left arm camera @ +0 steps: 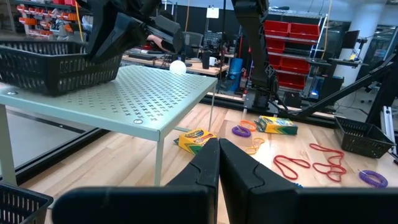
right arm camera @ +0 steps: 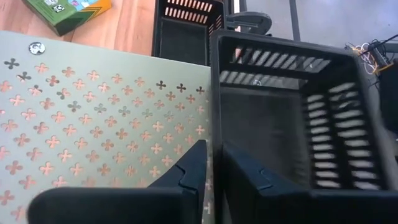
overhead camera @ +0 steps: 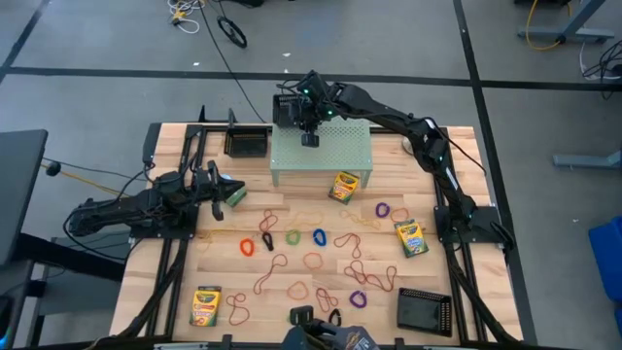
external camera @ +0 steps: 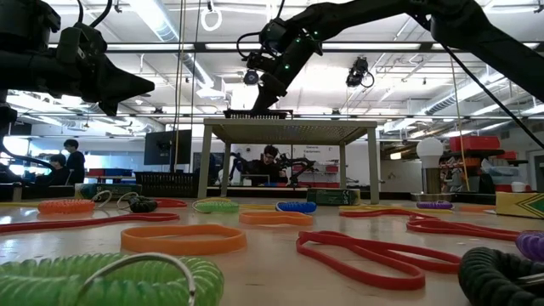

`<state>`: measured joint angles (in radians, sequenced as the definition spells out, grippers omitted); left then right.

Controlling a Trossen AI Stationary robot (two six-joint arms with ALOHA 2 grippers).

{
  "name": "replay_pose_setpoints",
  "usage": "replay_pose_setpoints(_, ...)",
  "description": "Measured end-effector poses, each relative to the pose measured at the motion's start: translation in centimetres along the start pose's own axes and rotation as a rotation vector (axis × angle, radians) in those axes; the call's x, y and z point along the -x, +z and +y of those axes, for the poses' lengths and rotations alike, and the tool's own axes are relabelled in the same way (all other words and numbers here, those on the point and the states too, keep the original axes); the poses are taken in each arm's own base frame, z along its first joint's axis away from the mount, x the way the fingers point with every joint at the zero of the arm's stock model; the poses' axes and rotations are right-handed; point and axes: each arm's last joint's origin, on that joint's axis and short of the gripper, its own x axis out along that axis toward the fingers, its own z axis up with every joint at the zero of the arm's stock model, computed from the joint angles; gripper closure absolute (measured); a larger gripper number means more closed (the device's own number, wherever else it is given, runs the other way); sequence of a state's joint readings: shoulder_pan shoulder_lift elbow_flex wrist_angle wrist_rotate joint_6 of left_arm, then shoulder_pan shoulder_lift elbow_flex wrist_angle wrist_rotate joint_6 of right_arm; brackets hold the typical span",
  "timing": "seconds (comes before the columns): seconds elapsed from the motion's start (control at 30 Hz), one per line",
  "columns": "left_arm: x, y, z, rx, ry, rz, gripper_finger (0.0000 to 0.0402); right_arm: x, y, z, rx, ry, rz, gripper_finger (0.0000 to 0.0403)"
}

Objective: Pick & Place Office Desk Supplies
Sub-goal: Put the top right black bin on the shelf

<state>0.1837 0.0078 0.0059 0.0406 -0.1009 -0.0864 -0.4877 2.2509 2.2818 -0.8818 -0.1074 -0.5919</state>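
Note:
A black mesh tray (overhead camera: 286, 110) (right arm camera: 292, 112) sits flat on the far left corner of the pale green riser (overhead camera: 326, 156). My right gripper (overhead camera: 309, 139) (right arm camera: 214, 149) slants down at the tray's side wall, its fingers a narrow gap apart. Three crayon boxes lie on the table: one (overhead camera: 344, 185) by the riser, one (overhead camera: 410, 236) at the right and one (overhead camera: 206, 304) near left. Rubber bands (overhead camera: 316, 261) in several colours are scattered over the middle. My left gripper (overhead camera: 233, 192) (left arm camera: 219, 146) hangs shut and level at the table's left, holding nothing. My right gripper's fingertips (right arm camera: 198, 155) stand at the lower end of the tray's side wall (right arm camera: 214, 93), one on either side, coming slanting from above. Whether they touch the wall I cannot tell. The tray rests with its bottom on the riser.
A second black tray (overhead camera: 246, 144) stands on the table left of the riser, and a third (overhead camera: 425, 310) at the near right. The riser's right half is bare perforated plate. People sit in the room beyond the table.

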Motion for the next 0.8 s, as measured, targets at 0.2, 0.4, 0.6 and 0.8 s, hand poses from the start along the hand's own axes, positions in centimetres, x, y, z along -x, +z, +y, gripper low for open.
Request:
replay_pose_setpoints(0.2,0.0,0.0,0.0,0.0,0.0,0.0,0.039,-0.01,0.05,0.08,0.001,0.002,-0.001,0.033)
replay_pose_setpoints(0.4,0.0,0.0,0.0,0.0,0.0,0.0,0.039,-0.04,0.26,0.36,-0.003,0.005,-0.004,0.033)
replay_pose_setpoints(0.6,0.0,0.0,0.0,0.0,0.0,0.0,0.039,-0.07,0.54,0.52,-0.031,0.0,-0.018,0.033)
replay_pose_setpoints(0.8,0.0,0.0,0.0,0.0,0.0,0.0,0.039,-0.07,0.65,0.36,-0.047,-0.037,-0.018,0.033)
